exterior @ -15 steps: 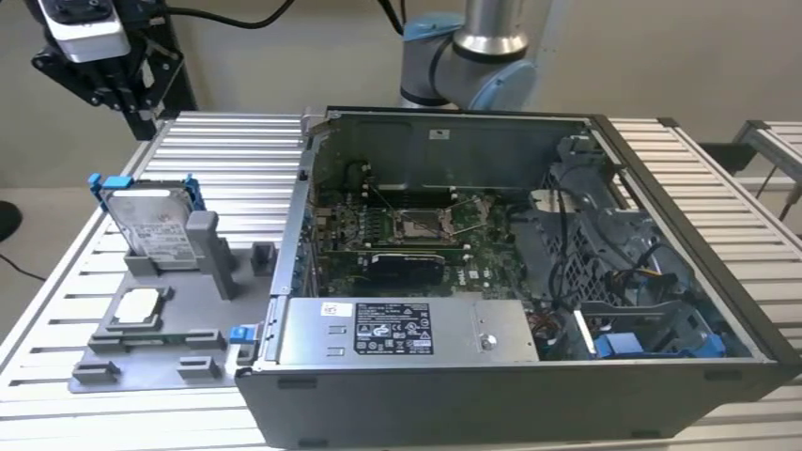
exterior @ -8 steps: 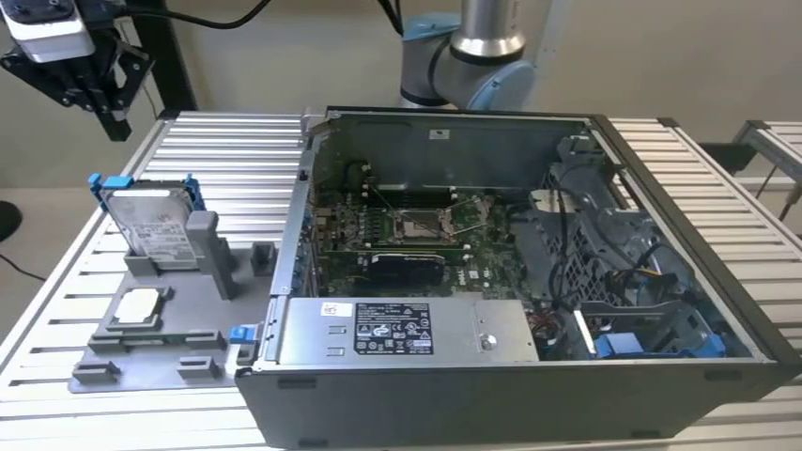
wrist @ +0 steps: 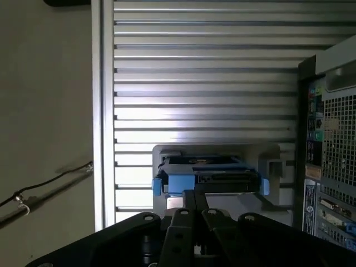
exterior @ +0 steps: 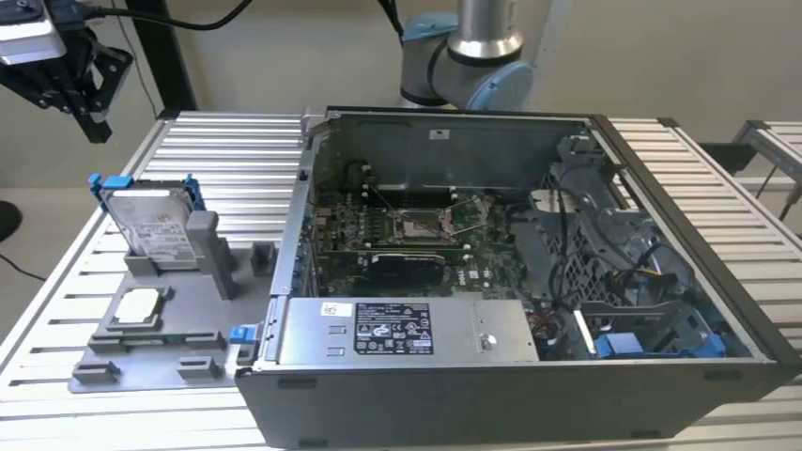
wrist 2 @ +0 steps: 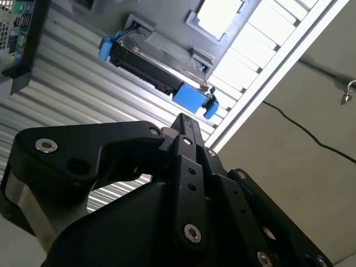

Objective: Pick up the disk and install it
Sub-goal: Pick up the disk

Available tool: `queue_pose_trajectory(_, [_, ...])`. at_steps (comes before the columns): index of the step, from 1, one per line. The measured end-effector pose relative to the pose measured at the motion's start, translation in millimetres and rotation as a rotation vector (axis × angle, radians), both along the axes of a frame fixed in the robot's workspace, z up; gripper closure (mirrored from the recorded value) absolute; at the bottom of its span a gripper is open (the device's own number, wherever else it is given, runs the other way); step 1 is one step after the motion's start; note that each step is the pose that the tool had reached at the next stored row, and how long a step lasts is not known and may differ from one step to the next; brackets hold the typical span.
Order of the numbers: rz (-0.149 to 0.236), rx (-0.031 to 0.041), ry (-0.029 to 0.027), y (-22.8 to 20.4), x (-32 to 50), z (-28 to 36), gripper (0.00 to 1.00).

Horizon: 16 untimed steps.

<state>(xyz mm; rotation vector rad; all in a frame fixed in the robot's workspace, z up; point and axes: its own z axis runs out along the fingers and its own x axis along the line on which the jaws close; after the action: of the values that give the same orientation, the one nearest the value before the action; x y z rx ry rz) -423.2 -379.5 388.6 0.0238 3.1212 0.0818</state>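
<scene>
The disk (exterior: 153, 225) stands on edge in a grey holder (exterior: 176, 258) at the exterior view's left, silver with a white label and a blue bracket. In both wrist views its blue-framed edge shows beyond the fingertips, disk (wrist 2: 161, 64) and disk (wrist: 210, 178). My black gripper (exterior: 90, 127) hangs in the air well above the disk and toward the table's far left corner. Its fingers (wrist 2: 186, 139) meet at a point with nothing between them, so the gripper (wrist: 192, 194) is shut and empty.
An open computer case (exterior: 652, 188) takes up the middle and right of the slatted aluminium table (exterior: 225, 150), with a labelled grey box (exterior: 401, 329) at its front. A small square silver chip (exterior: 138, 308) lies on the grey fixture. The table's left edge is close.
</scene>
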Motion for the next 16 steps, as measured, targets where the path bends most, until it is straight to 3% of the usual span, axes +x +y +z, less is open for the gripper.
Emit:
queue_pose_trajectory(8, [0.004, 0.0000, 0.0001, -5.8, -4.9, -0.3, 1.00])
queue_pose_trajectory(16, [0.005, 0.0000, 0.0000, -6.0, -5.1, -0.3, 1.00])
